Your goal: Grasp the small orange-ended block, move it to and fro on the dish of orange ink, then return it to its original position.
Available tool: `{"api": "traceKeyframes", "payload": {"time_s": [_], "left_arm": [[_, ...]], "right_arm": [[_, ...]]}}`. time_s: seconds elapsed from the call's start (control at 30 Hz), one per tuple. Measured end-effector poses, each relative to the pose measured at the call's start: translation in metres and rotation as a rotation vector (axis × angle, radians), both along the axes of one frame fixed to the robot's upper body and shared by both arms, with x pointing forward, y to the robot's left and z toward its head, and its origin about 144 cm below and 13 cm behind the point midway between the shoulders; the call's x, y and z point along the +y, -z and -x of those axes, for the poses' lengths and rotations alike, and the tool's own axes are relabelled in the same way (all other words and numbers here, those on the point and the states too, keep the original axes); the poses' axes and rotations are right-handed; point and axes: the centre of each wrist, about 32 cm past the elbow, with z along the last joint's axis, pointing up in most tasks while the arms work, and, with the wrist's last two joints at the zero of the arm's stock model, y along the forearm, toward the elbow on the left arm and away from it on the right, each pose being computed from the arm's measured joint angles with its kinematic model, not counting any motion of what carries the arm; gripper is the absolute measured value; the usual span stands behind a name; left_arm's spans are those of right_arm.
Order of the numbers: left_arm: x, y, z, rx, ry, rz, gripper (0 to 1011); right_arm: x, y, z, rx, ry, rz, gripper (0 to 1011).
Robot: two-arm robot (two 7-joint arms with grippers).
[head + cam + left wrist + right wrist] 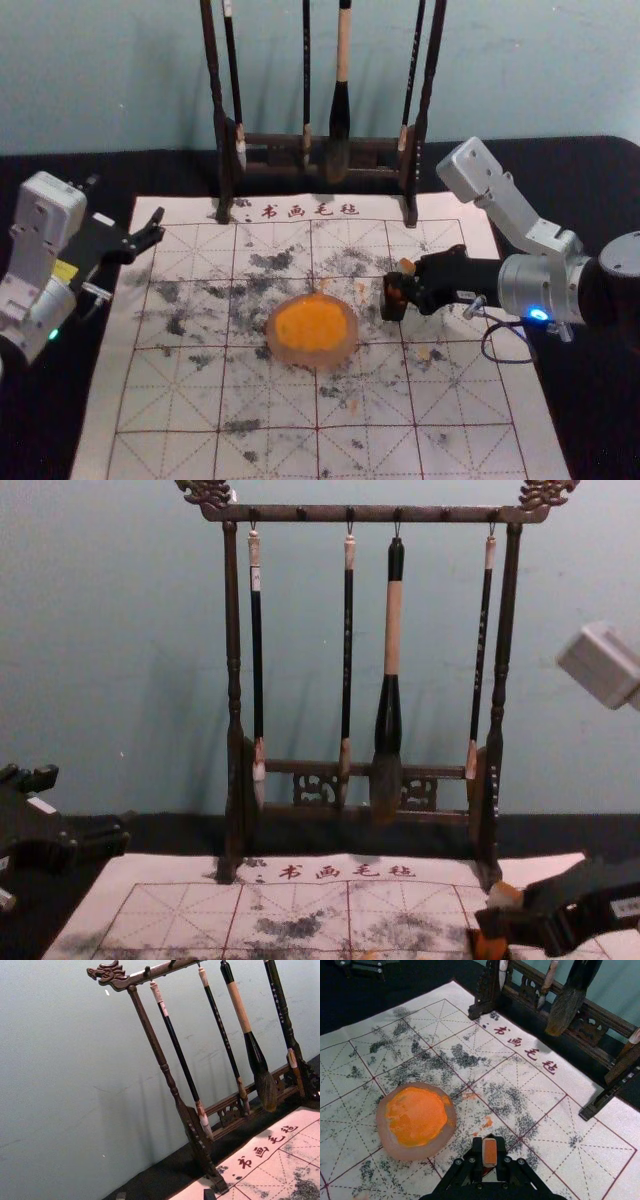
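My right gripper (pixel 397 290) is right of the ink dish (pixel 312 330), shut on the small block (pixel 406 266). In the right wrist view, the block (pixel 490 1152) shows an orange end between the tips of the gripper (pixel 489 1161). The chest view has the block (pixel 490 946) upright, orange low down beneath the gripper (pixel 500 920); whether it touches the paper I cannot tell. Orange ink fills the round, pale-rimmed dish (pixel 400 1152). Parked at the far left, my left gripper (pixel 151 234) stands open; the left wrist view catches its gripper (pixel 165 1195) at the lower edge.
A dark wooden rack (pixel 275 142) with several hanging brushes (pixel 393 630) stands behind the mat. The gridded mat (pixel 175 400) bears dark ink blots and small orange smudges near the dish. Black cloth (pixel 60 420) covers the table around it.
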Motion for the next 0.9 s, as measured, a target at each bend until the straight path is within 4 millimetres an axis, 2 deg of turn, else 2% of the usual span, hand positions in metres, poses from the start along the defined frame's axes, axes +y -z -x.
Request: {"api": "traceKeyframes", "payload": {"time_s": [0.9], "left_arm": [[0.0000, 0.0000, 0.0000, 0.000, 0.000, 0.000, 1001]], "right_arm": [[0.0034, 0.0041, -0.0012, 0.002, -0.014, 0.017, 121]]}}
